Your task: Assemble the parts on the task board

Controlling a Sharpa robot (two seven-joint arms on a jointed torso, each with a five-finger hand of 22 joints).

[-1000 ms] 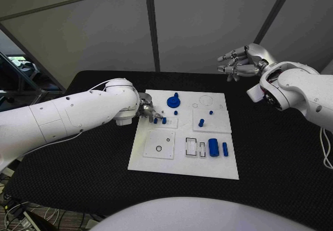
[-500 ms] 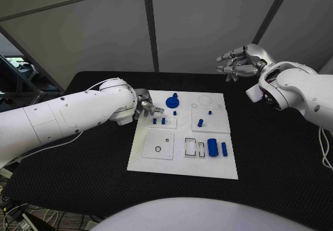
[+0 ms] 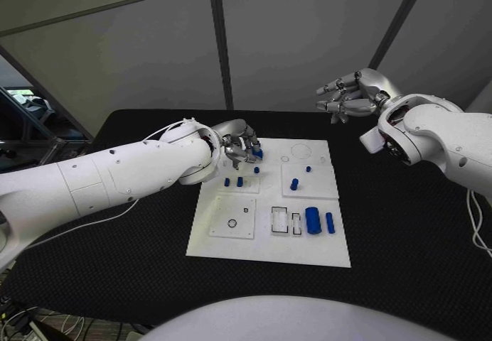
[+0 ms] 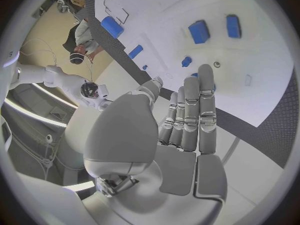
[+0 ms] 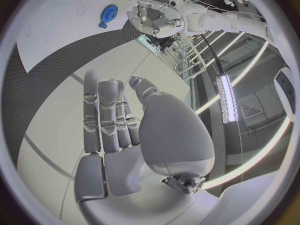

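Over the task board (image 3: 269, 249), left hand (image 3: 241, 148) above blue gear (image 3: 257, 153), fingers (image 4: 199, 102) spread, empty.

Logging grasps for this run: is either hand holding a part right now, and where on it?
Nothing is held. The left hand hovers open above the blue gear on the board; the right hand is raised, empty.

two glossy white, rounded arms; a thin white cable runs along the left arm (image 3: 113, 181); silver segmented left hand (image 3: 242, 145) and right hand (image 3: 348, 96).
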